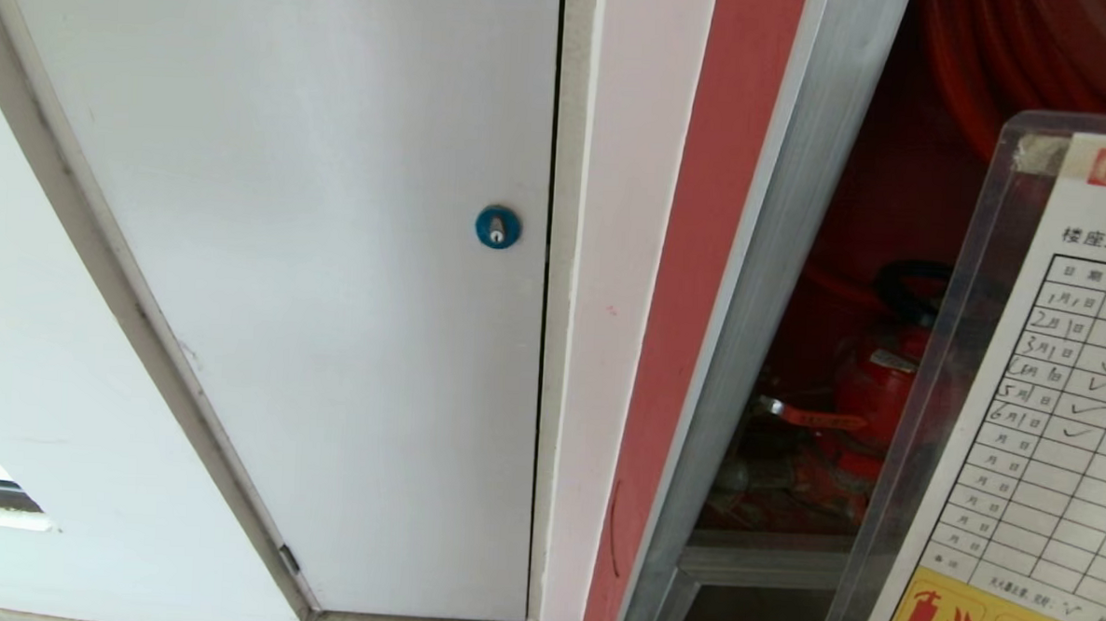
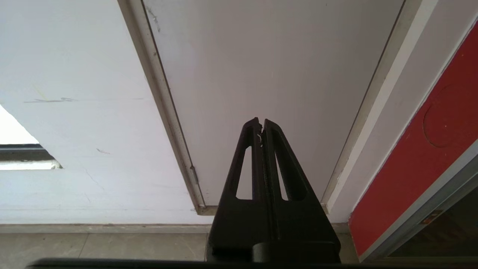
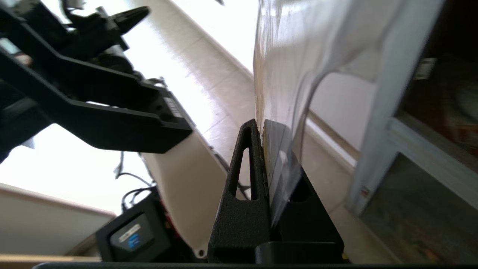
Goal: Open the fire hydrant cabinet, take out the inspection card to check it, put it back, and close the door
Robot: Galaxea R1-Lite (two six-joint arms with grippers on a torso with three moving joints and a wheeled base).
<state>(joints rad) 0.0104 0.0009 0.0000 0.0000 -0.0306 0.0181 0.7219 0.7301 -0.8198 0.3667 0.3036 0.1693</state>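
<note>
Right gripper (image 3: 263, 125): its two black fingers (image 3: 246, 164) are pinched on the lower edge of the inspection card (image 1: 1047, 435), which stands between them in a clear plastic sleeve (image 3: 295, 74); the sleeve rises from the fingertips and curls over at its far end. In the head view the card is held up in front of the fire hydrant cabinet (image 1: 849, 379), covering that cabinet's right part. It is tilted, with a red emblem at its upper corner, a grid of rows with handwritten dates and ticks in the upper ones, and yellow pictogram boxes along its lower edge. The sleeve's transparent margin projects beyond the paper on the side toward the cabinet's silver frame (image 1: 778, 292).

The cabinet stands open: behind the card appear its red lining, a red valve (image 1: 876, 390) low inside and red hose coils above.

Left gripper (image 2: 261, 123): its fingers (image 2: 276, 164) are pressed together with nothing between them. It hangs well to the left of the cabinet, pointing at a plain white panel (image 1: 312, 272) with a small blue round lock (image 1: 498, 226). A red strip (image 1: 704, 280) and a white jamb separate that panel from the cabinet's frame. The floor (image 2: 112, 246) lies below the panel's lower edge.
</note>
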